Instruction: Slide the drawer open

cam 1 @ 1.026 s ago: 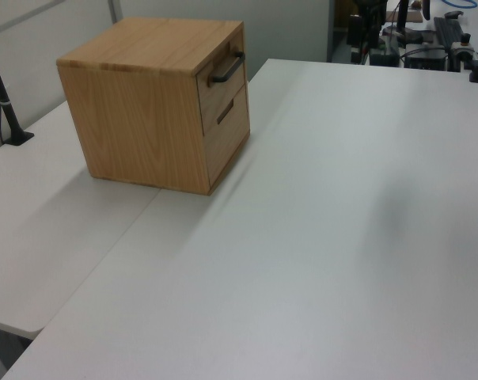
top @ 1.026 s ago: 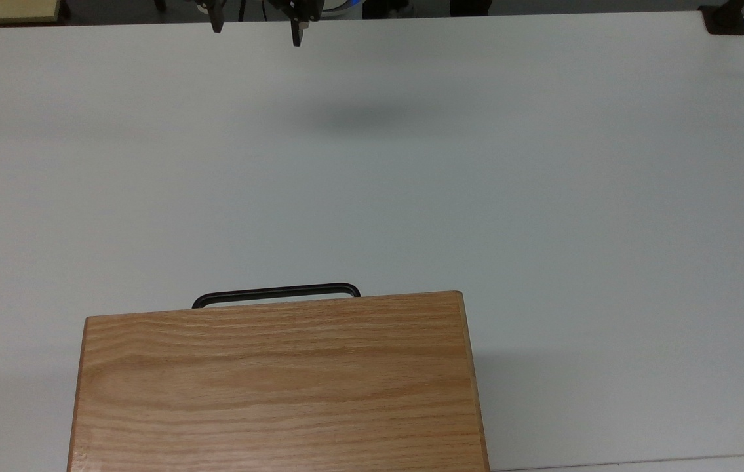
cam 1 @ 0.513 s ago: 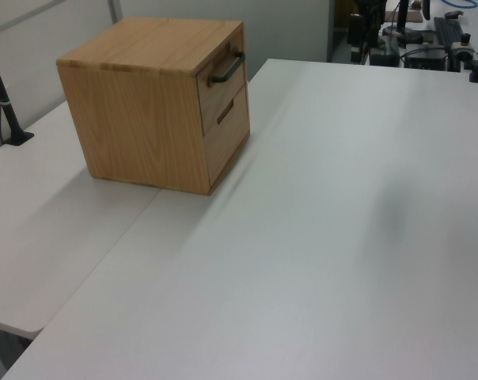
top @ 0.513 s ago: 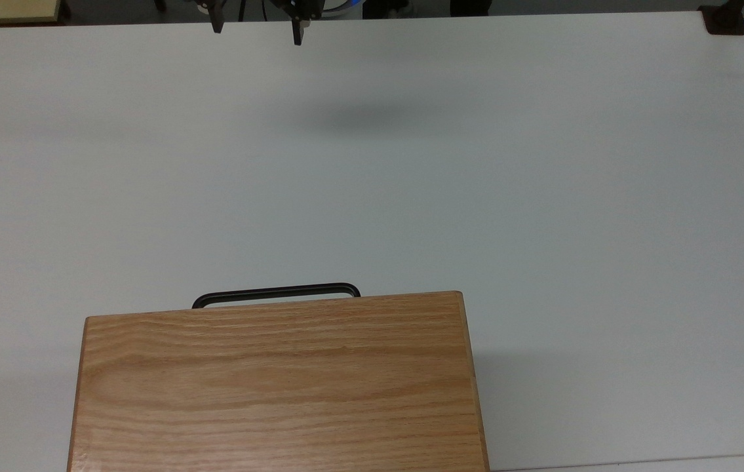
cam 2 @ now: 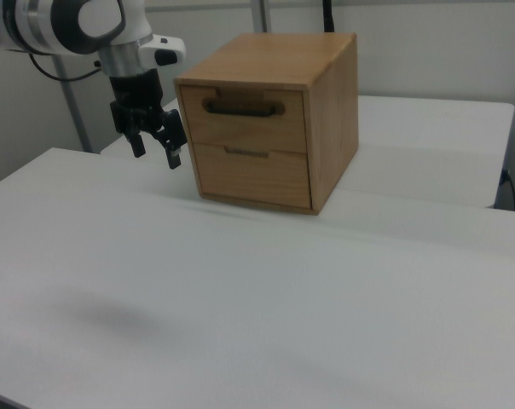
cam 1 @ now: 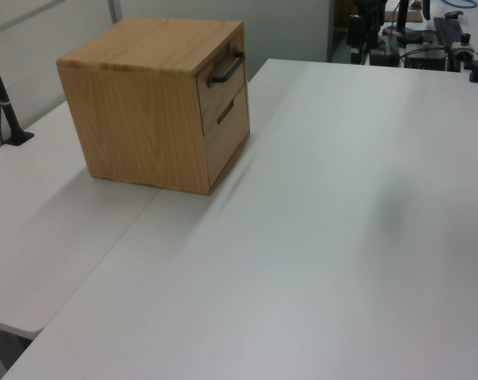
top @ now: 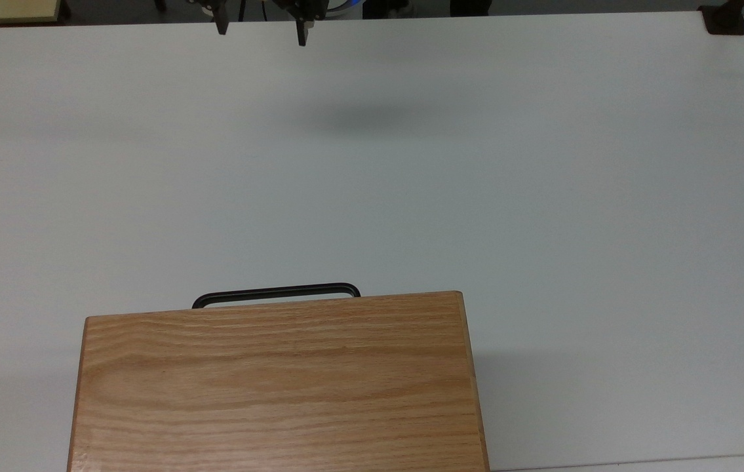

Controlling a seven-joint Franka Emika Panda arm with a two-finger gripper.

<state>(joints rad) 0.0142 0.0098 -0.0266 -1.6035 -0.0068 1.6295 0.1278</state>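
An oak cabinet (top: 278, 383) stands at the near edge in the top view. Its upper drawer (cam 2: 245, 123) is shut flush, with a long thin black bar handle (cam 2: 243, 108) (top: 276, 293) (cam 1: 227, 69). A second drawer (cam 2: 251, 176) sits below it. My gripper (top: 260, 31) hangs open over the far table edge in the top view, well away from the handle. In the right view, the gripper (cam 2: 156, 151) appears left of the drawer front with nothing between its fingers.
The white table (top: 542, 196) spreads wide between gripper and cabinet. A black clamp (top: 724, 19) sits at its far right corner in the top view. A black post (cam 1: 1, 95) stands left of the cabinet in the left view, on an adjoining table (cam 1: 33, 261).
The gripper has shifted slightly to the top view's right. The cabinet and drawer have not moved.
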